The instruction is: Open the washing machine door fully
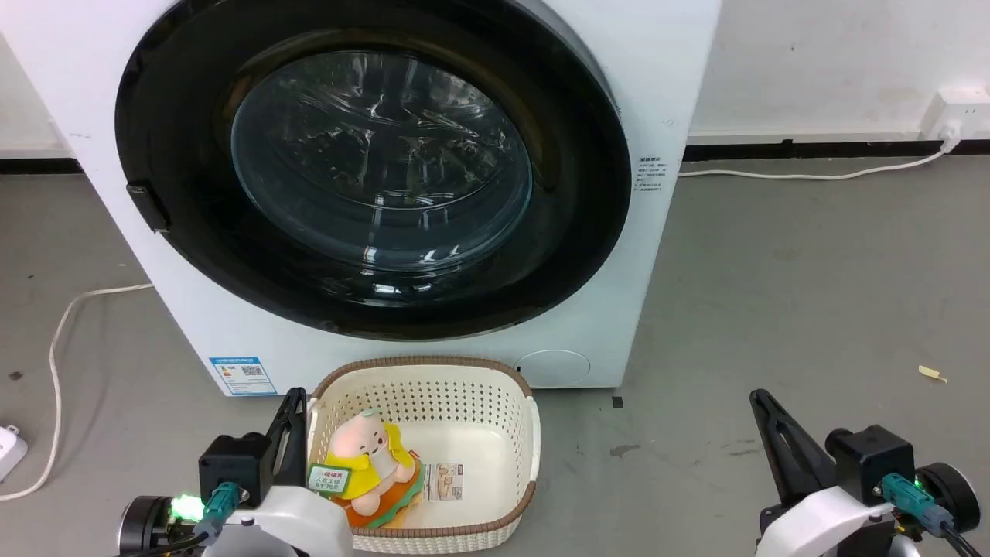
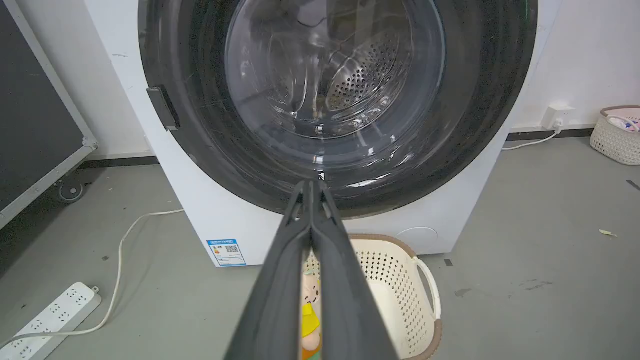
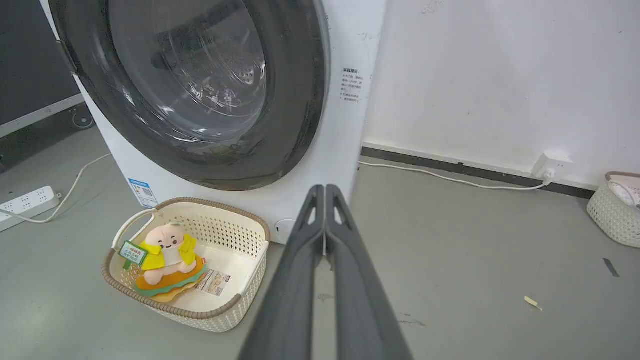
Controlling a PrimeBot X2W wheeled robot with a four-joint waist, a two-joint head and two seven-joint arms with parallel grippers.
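Door (image 1: 371, 178) shut, flat against washer (image 1: 673, 70) front: glossy black ring w/ clear glass bowl in centre. Steel drum holes show thru the glass in L wrist view. Small dark latch tab (image 1: 147, 207) on door's L edge. Washer stands on grey floor (image 1: 773, 294), back to white wall (image 1: 835, 62). Blue label (image 1: 242, 375) at its lower L corner, round white cap (image 1: 553, 367) lower R.

L gripper (image 1: 293, 396) low at bottom L of head view, fingers pressed together, holding nothing. Tip sits just beside L side of basket (image 1: 433, 398), well short of door, no contact. In its wrist view the fingers point at door's bottom edge.

R gripper (image 1: 759, 398) at bottom R, fingers also pressed together, empty, over bare floor, well apart from washer & basket. In its wrist view it points toward washer's lower R corner.

Basket is cream, perforated, brown rim, on floor just in front of washer, below door. Inside: plush toy (image 1: 371, 456) w/ yellow top on L side, plus a paper card (image 1: 443, 480) lying flat.

White cable (image 1: 54, 363) runs over floor L of washer toward power strip (image 2: 50, 320). 2nd cable (image 1: 812, 175) runs R to wall socket (image 1: 947, 124). 2nd basket (image 2: 617, 135) far R by wall.
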